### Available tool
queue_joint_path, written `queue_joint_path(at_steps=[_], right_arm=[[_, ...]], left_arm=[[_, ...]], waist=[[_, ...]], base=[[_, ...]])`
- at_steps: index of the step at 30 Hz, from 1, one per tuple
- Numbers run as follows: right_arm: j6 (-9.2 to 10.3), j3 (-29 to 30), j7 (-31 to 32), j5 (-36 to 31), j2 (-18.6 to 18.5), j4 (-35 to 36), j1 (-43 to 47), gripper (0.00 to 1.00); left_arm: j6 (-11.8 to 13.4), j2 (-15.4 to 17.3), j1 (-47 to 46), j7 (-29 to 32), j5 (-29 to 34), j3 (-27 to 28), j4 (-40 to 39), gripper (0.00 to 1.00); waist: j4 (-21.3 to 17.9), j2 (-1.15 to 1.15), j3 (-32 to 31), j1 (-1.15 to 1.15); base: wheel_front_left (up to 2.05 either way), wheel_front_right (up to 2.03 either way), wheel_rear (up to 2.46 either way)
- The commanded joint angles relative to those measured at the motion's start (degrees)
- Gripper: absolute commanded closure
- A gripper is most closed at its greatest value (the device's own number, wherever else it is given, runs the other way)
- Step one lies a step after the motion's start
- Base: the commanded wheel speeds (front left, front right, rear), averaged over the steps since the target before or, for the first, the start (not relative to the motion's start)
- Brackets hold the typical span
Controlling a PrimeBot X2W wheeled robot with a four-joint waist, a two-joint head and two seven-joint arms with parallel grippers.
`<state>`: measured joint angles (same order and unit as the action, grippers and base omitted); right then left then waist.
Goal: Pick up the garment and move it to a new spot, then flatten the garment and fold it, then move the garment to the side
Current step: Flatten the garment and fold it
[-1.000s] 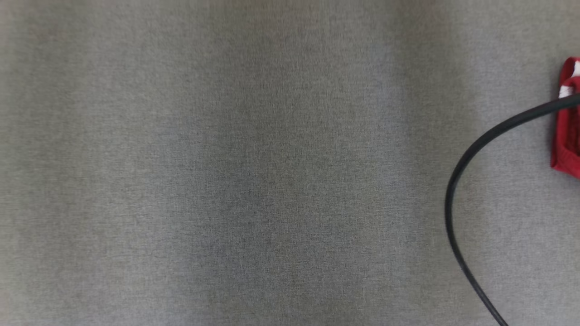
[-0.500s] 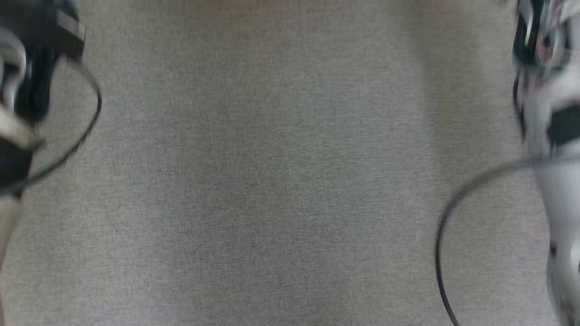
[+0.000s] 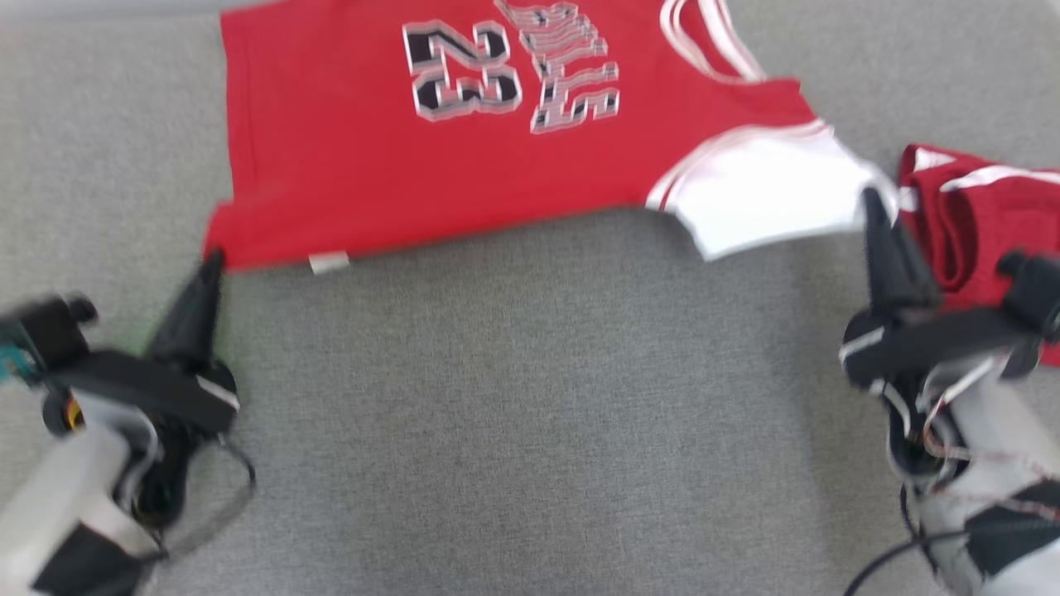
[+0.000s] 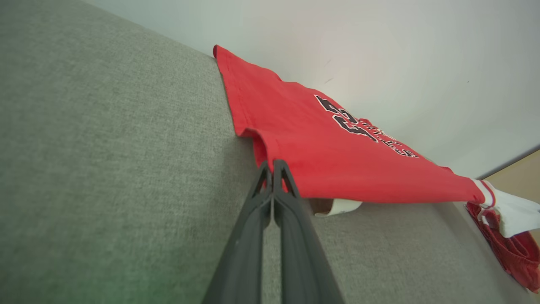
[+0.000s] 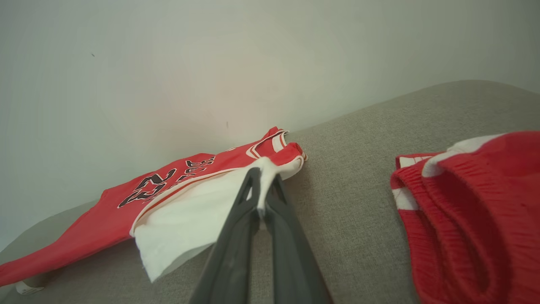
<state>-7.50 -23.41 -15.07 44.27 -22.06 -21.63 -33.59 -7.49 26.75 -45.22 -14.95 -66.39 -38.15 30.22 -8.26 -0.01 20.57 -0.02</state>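
Observation:
The garment (image 3: pixel 373 149) is a red jersey with the number 23 and a white sleeve, spread flat at the far side of the grey fabric surface. My left gripper (image 3: pixel 211 263) is shut on its near hem corner; the left wrist view shows the gripper (image 4: pixel 273 164) pinching the red garment (image 4: pixel 337 160) at the edge. My right gripper (image 3: pixel 869 199) is shut on the tip of the white sleeve, and the right wrist view shows the gripper (image 5: pixel 262 175) closed on the garment (image 5: pixel 177 211) there. The edge between the two grips lifts slightly off the surface.
A second red piece of clothing with white stripes (image 3: pixel 977 215) lies bunched to the right of my right gripper, close to its wrist. The grey surface (image 3: pixel 530 414) stretches wide between my arms. A pale wall (image 5: pixel 168 63) rises behind the garment.
The head camera has moved: earlier it showed bare grey surface, a black cable and a red scrap at the right edge. Now the jersey and both grippers are in the picture.

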Motion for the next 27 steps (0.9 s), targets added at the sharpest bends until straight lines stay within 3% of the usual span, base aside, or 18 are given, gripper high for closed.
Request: queue_joint_path(at_steps=[1, 11, 27], right_arm=[[0.03, 0.06, -0.06, 0.55, -0.18, 0.57, 2.05, 1.0], [0.02, 0.35, -0.06, 0.43, 1.06, 1.39, 13.85, 1.0], [0.03, -0.1, -0.06, 0.68, 1.5, 1.31, 27.25, 1.0]], left_arm=[[0.03, 0.05, 2.25, -0.32, 1.26, 0.82, 0.14, 1.0], [0.01, -4.74, 15.52, -0.27, 6.79, 5.14, 1.7, 1.0], [0.02, -8.48, 29.85, -0.28, 11.78, 13.79, 2.19, 1.0]], waist=[[0.14, 0.01, -2.9, 0.02], [0.02, 0.01, -9.21, 0.02], [0.87, 0.01, -19.21, 0.02]], base=[[0.0, 0.0, 0.0], [0.0, 0.0, 0.0], [0.0, 0.0, 0.0]])
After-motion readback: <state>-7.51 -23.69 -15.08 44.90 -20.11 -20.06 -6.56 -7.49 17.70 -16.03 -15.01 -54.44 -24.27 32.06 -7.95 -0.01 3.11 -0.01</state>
